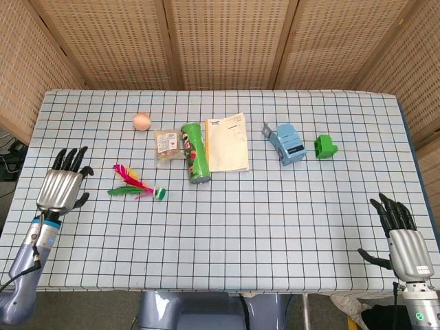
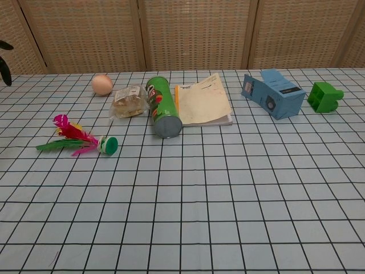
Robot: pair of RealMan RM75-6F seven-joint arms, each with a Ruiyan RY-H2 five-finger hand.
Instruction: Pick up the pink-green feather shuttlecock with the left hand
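Observation:
The pink-green feather shuttlecock (image 1: 136, 185) (image 2: 80, 141) lies flat on the checked tablecloth, its feathers pointing left and its green-and-white base to the right. My left hand (image 1: 62, 187) hovers open over the table's left side, a short way left of the feathers and apart from them, with fingers spread. In the chest view only its dark fingertips (image 2: 4, 69) show at the left edge. My right hand (image 1: 402, 235) hangs open past the table's near right corner, holding nothing.
Behind the shuttlecock lie a snack packet (image 1: 166, 146), a green chips can (image 1: 195, 152) on its side and an orange ball (image 1: 141, 122). A booklet (image 1: 227, 142), blue box (image 1: 285, 144) and green block (image 1: 324, 146) sit further right. A wicker screen stands behind the table.

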